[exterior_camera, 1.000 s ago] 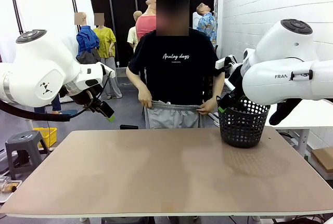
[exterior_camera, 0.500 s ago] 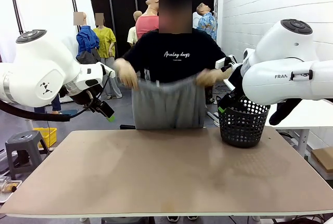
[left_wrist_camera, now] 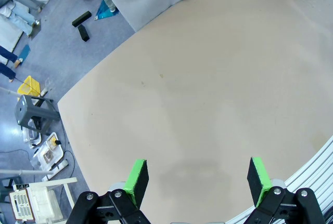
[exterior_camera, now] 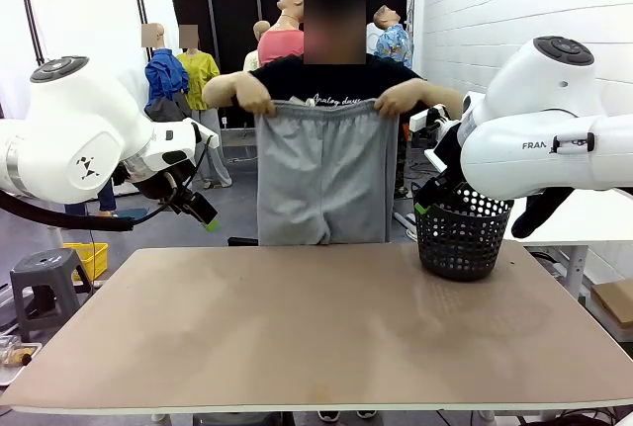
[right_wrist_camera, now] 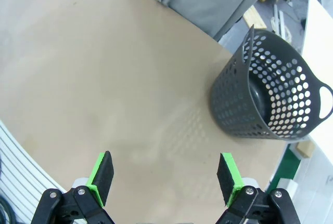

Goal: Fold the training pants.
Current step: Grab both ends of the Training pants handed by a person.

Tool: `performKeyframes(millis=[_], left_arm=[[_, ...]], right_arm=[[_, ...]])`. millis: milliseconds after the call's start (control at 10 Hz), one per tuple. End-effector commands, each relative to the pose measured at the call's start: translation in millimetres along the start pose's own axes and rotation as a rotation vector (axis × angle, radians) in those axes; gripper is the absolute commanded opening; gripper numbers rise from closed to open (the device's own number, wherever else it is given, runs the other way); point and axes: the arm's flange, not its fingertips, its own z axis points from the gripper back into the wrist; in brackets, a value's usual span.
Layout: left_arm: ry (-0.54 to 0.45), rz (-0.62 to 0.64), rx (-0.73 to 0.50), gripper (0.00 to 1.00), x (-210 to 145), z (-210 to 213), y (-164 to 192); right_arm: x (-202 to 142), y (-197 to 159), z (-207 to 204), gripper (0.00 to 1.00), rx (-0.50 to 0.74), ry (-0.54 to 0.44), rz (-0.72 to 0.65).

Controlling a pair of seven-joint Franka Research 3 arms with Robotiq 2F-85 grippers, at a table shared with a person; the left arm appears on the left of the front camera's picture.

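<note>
The near edge of the table (exterior_camera: pixel 316 391) runs along the bottom of the front view. From there open brown tabletop stretches to the far edge, and the middle and whole left half give free room.

Over the table's left side, at about 10 o'clock, the left gripper (left_wrist_camera: pixel 198 177) hangs high above the tabletop. Its green pads (left_wrist_camera: pixel 138 178) are spread wide with nothing between them. In its wrist view the table's rounded edge curves past at 10 o'clock.

At 2 o'clock the black basket (exterior_camera: pixel 461 243) stands on the table near the far right corner, close to both edges. The right gripper (right_wrist_camera: pixel 166 174) hangs high over the table, well short of the basket. Its jaws are likewise wide apart and empty.

Beyond the far edge, at 12 o'clock, a person holds the training pants (exterior_camera: pixel 321 174) up by the waistband, one hand (exterior_camera: pixel 259 97) at each end. The grey cloth hangs flat and clear of the table.

The pants' legs drop behind the far edge and are hidden below it. Both wrist views cut the cloth off at their top edge. The right arm's white shell covers much of its gripper in the front view. The basket's inside is too dark to read.
</note>
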Motion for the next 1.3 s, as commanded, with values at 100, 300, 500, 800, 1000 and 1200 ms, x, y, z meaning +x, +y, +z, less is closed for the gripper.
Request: performKeyframes(millis=[100,300,500,800,1000,1200], left_arm=[[0.001,-0.010,-0.002,1.00,0.6,-1.3,0.8],[0.001,-0.010,-0.002,1.00,0.6,-1.3,0.8],[0.001,-0.010,-0.002,1.00,0.6,-1.3,0.8],[0.001,-0.010,-0.002,1.00,0.6,-1.3,0.8],[0.001,-0.010,-0.002,1.00,0.6,-1.3,0.8],[0.001,-0.010,-0.002,1.00,0.6,-1.3,0.8]], right_arm=[[-0.2,-0.3,-0.8,1.00,0.003,0.001,-0.001],[-0.2,-0.3,-0.8,1.00,0.003,0.001,-0.001],[-0.2,-0.3,-0.8,1.00,0.003,0.001,-0.001],[-0.2,-0.3,-0.8,1.00,0.003,0.001,-0.001],[-0.2,-0.3,-0.8,1.00,0.003,0.001,-0.001],[-0.2,-0.3,-0.8,1.00,0.003,0.001,-0.001]])
